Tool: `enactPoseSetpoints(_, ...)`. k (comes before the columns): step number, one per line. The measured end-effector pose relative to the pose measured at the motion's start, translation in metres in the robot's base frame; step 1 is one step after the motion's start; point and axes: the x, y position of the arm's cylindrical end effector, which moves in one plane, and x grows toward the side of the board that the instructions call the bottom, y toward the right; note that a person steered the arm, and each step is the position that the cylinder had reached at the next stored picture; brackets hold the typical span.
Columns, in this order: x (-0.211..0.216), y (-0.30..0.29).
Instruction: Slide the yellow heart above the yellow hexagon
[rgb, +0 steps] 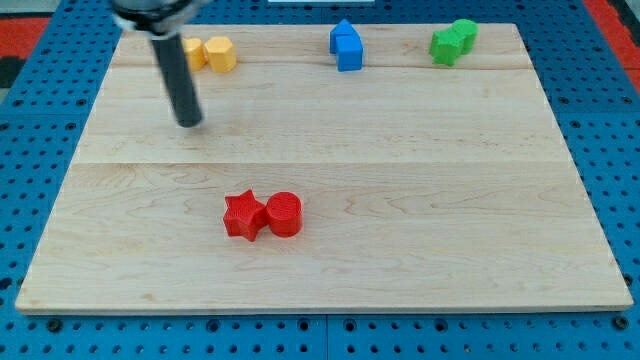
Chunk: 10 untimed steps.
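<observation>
Two yellow blocks sit touching near the view's top left. The right one (221, 53) shows faceted sides like a hexagon. The left one (195, 51) is partly hidden behind the rod, and its shape cannot be made out. My tip (189, 123) moves low over the board below and slightly left of the yellow pair, apart from both.
A blue block (347, 46) sits at the top centre-right. A green block (453, 42) sits at the top right. A red star (244, 216) and a red cylinder (285, 214) touch each other at lower centre. The wooden board (400, 230) lies on a blue pegboard.
</observation>
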Motion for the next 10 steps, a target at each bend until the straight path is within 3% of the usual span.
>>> enactPoseSetpoints(1,-0.026,-0.041)
enactPoseSetpoints(6,-0.086,-0.099)
enactPoseSetpoints(9,-0.113,0.016)
enactPoseSetpoints(10,-0.137,0.007)
